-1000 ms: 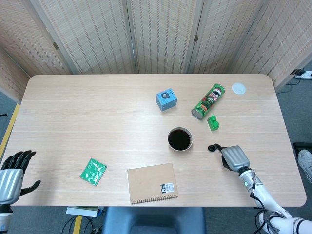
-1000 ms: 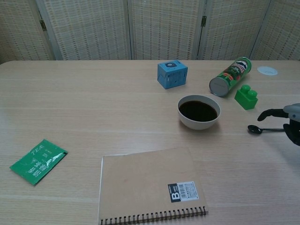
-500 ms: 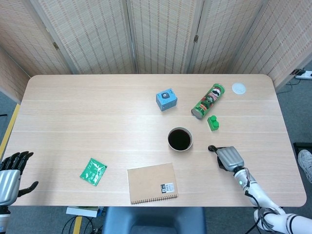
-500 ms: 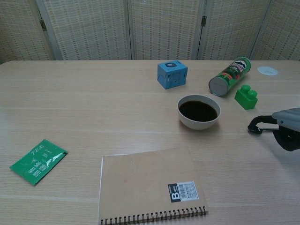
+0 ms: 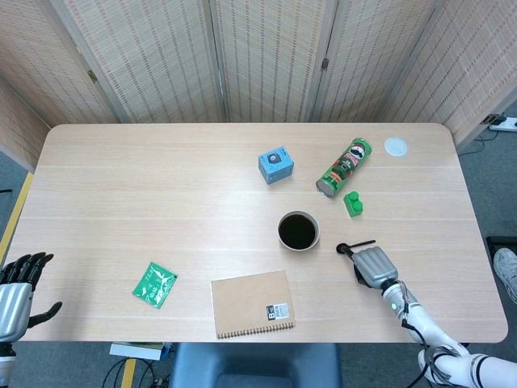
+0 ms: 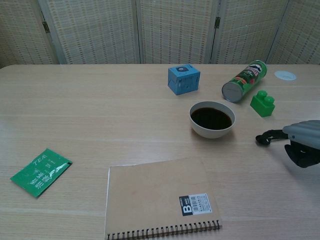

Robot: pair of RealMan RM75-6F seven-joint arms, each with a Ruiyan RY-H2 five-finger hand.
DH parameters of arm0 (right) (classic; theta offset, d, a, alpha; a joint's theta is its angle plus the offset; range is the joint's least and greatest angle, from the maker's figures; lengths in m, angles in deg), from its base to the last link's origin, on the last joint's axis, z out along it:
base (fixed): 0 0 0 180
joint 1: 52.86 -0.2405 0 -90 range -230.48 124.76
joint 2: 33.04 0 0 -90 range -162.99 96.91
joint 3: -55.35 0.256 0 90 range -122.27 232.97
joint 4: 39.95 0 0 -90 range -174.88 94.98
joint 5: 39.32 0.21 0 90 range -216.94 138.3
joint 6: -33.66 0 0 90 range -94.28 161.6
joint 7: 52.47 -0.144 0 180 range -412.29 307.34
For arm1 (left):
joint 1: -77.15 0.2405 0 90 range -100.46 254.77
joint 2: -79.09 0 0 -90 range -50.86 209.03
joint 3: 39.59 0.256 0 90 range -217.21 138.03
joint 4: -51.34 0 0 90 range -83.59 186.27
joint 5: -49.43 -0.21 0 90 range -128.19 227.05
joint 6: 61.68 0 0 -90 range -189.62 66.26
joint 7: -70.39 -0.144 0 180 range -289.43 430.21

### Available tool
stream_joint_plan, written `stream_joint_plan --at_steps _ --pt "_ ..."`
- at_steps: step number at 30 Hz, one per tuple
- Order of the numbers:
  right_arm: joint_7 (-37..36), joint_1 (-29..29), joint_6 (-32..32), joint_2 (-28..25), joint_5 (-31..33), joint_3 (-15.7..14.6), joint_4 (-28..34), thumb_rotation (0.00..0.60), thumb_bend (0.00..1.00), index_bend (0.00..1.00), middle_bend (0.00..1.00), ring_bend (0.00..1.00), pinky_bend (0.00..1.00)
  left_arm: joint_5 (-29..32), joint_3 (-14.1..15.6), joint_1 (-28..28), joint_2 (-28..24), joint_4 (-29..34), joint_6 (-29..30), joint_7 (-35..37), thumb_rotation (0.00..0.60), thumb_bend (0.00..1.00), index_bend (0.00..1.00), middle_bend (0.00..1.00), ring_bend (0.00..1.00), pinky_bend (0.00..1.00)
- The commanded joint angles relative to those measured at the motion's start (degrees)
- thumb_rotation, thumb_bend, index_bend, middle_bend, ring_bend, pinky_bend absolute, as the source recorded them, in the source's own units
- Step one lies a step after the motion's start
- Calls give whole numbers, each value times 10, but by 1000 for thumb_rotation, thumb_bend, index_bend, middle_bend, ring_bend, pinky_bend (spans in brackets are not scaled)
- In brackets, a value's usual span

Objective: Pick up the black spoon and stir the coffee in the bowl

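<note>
Right, from the head view the right hand [image 5: 373, 266] sits on the near right of the table [image 5: 145, 186], just right of the bowl [image 5: 298, 230] with its dark coffee [image 5: 297, 232]. The black spoon [image 5: 353, 246] pokes out from the hand's far-left edge, scoop end toward the bowl and apart from it. Whether the fingers are actually clamped on the handle I cannot tell from above, as the back of the hand covers them. Over at the near-left corner the left hand [image 5: 20, 289] hangs off the table edge, fingers apart, holding nothing.

Down to the chest view now: the right hand [image 6: 303, 149] shows at the right edge, the spoon [image 6: 269, 136] lying low by the tabletop in front of it, scoop pointing left at the bowl [image 6: 212, 120]. Grip hidden here too.

So we look to be in the pick-up step, stirring not begun. Next it needs a firm hold, a lift clear of the wood, then a carry left over the rim and a tip of the scoop into the coffee
</note>
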Motion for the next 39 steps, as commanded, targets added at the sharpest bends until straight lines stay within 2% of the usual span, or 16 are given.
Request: stream_joint_plan --at_steps 1,12,17,25,27,28,29,30,31,32,34,36,39 --pt "0 -1 0 -2 -7 -6 4 600 970 192 1000 1000 1000 0 0 1 0 0 0 0 600 207 183 174 140 189" --pt "1 10 -13 -50 -40 -40 23 600 976 206 1000 1000 1000 -1 1 3 0 2 2 -3 600 207 183 175 140 190" --pt "-15 9 -20 -65 -48 -37 13 600 977 212 1000 1000 1000 -2 2 3 3 2 2 -5 600 207 183 175 140 190" --pt "-48 8 -36 -58 -81 -39 10 600 968 213 1000 1000 1000 0 2 6 0 5 4 -9 600 207 183 175 140 190" --pt "-53 12 -49 -58 -87 -38 13 600 904 215 1000 1000 1000 1 2 8 -1 6 5 -9 600 207 183 175 140 190" --pt "-55 14 -57 -58 -91 -37 15 600 827 219 1000 1000 1000 1 2 8 -1 7 5 -9 600 207 183 175 140 190" --pt "-58 17 -65 -58 -94 -37 17 600 699 226 1000 1000 1000 1 2 8 -1 7 5 -9 600 207 183 175 140 189" --pt "-63 23 -78 -58 -100 -37 19 600 612 231 1000 1000 1000 1 2 8 -1 7 5 -9 600 207 183 175 140 189" --pt "-67 27 -89 -57 -105 -37 19 600 453 237 1000 1000 1000 1 3 9 0 7 5 -9 600 207 183 174 140 189" --pt "-71 33 -105 -55 -113 -38 18 600 341 243 1000 1000 1000 1 3 8 0 7 4 -9 600 207 183 174 140 190" --pt "-71 43 -128 -50 -122 -40 13 600 184 249 999 1000 1000 0 3 8 1 7 3 -10 600 207 183 175 140 189" --pt "-73 55 -155 -39 -130 -39 5 600 82 259 996 1000 1000 -2 2 6 2 7 2 -9 600 206 183 175 140 190" --pt "-70 65 -169 -23 -134 -41 -8 600 38 288 993 1000 1000 -5 2 4 4 8 1 -9 600 206 183 175 140 190"
